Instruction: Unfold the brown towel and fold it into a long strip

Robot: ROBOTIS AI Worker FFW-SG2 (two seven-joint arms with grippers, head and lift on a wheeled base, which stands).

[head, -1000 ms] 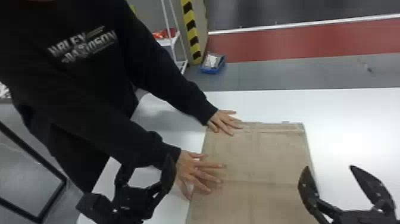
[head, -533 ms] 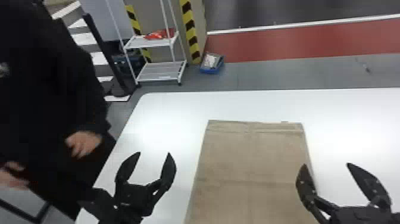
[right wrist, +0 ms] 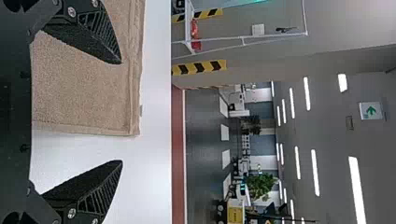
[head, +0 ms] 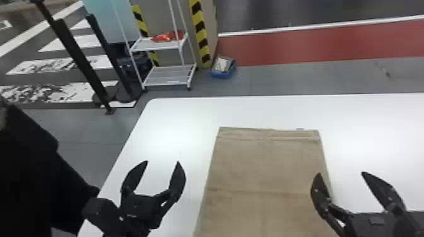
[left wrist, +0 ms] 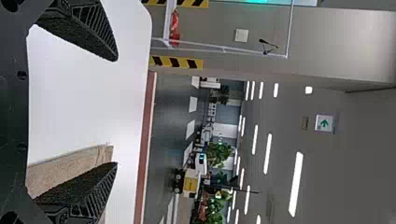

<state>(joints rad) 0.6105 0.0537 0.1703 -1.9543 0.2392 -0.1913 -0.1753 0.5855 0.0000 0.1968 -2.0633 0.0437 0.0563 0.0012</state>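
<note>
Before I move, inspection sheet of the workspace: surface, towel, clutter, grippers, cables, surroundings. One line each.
Surface: white table, rounded far-left corner.
Job's things: brown towel lies spread flat, faint crease across it, not a narrow strip; near end runs past the head view's bottom edge; layers underneath cannot be told.
Clutter: small grey tab at the towel's far edge, possibly its label.
Grippers: left gripper open, left of the towel in the head view; right gripper open, its fingers either side of the towel's right edge.
Cables: nothing seen.
Surroundings: white shelf cart and blue bin on the floor beyond.
</note>
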